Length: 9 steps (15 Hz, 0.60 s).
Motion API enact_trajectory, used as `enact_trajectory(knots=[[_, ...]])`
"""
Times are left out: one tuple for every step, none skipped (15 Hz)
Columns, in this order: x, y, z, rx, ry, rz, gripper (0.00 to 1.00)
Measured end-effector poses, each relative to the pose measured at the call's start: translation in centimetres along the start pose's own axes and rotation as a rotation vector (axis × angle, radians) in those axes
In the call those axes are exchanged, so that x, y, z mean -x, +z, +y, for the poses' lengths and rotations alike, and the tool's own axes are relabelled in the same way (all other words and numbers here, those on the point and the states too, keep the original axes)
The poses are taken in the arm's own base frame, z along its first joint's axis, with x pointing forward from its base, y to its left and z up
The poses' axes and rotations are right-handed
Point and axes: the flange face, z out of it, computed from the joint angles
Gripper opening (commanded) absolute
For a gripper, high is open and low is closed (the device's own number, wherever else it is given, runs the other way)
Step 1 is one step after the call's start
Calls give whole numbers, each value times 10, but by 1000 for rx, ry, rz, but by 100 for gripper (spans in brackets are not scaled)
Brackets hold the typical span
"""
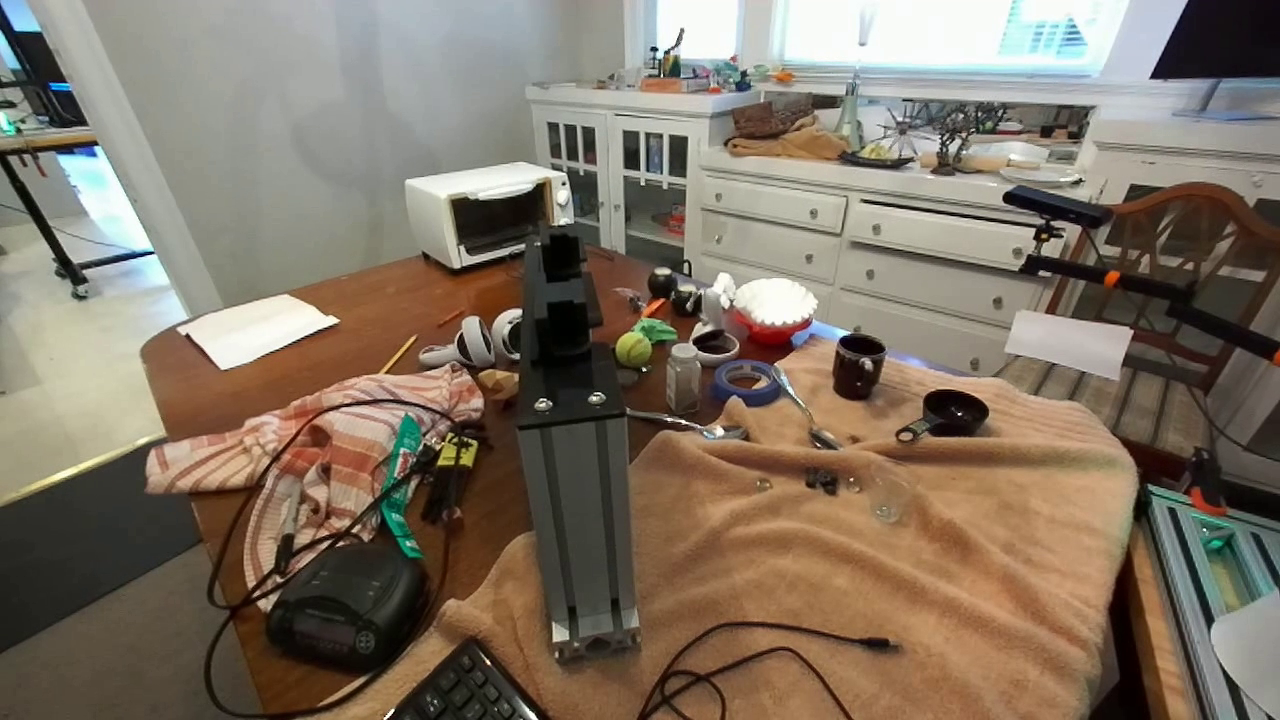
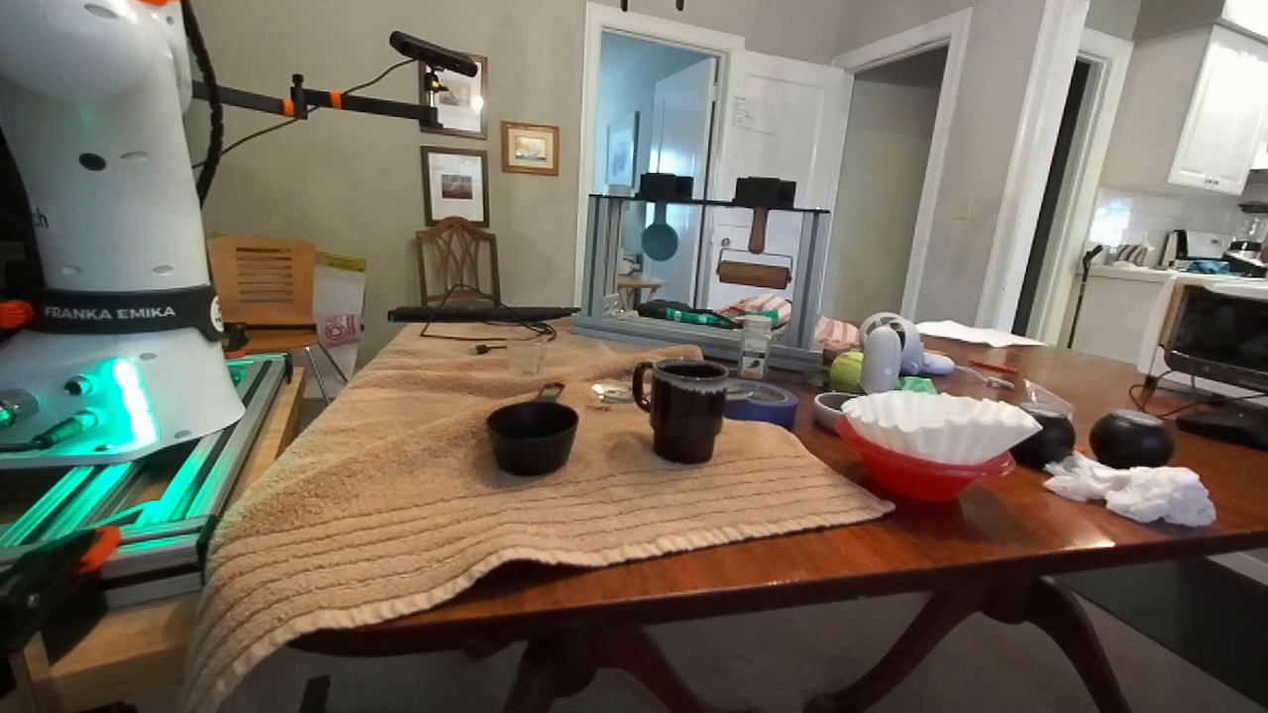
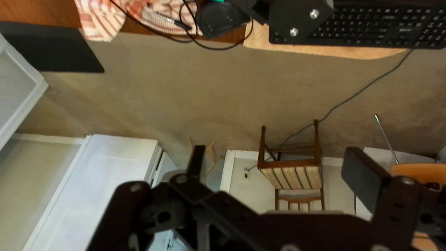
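Note:
In the wrist view, which stands upside down, my gripper [image 3: 278, 164] is open, with nothing between its fingers. Beyond it appear the floor and a chair [image 3: 292, 176] with a striped seat. Past the far edge of that view's floor lie a black keyboard [image 3: 379, 26] and a dark plate with two screws [image 3: 303, 17]. Neither exterior view includes the gripper; only the lower arm [image 2: 109, 198] shows. On the table stands a metal frame [image 1: 580, 500] from which a teal scoop [image 2: 661, 241] and a wooden-handled roller [image 2: 755, 274] hang. A black mug [image 2: 686, 411] and small black pan [image 2: 532, 438] rest on a tan towel [image 2: 594, 505].
A red bowl [image 2: 921, 473] with white paper filters, blue tape [image 1: 747, 383], a clear jar [image 1: 683, 378], a tennis ball [image 1: 633, 350] and spoons crowd the table. Loose cables [image 1: 760, 650], a striped cloth [image 1: 340, 440] and a black clock-like device [image 1: 350, 605] lie around the frame. A toaster oven [image 1: 490, 213] stands behind.

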Motion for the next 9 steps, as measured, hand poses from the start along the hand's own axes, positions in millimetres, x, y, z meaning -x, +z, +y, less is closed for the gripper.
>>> enact_trajectory(knots=[[0, 2, -2, 5, 12, -56, 100], [-1, 5, -6, 6, 24, -111, 100], [-4, 8, -10, 3, 35, -164, 100], [-6, 11, -16, -5, 48, -217, 100], [-9, 15, -23, -20, 59, -270, 100], [-11, 19, -30, -41, 68, -319, 100], [-14, 24, -37, -66, 78, -367, 100], [-16, 28, -45, -92, 88, -415, 100], [-20, 33, -52, -121, 82, -434, 100]])
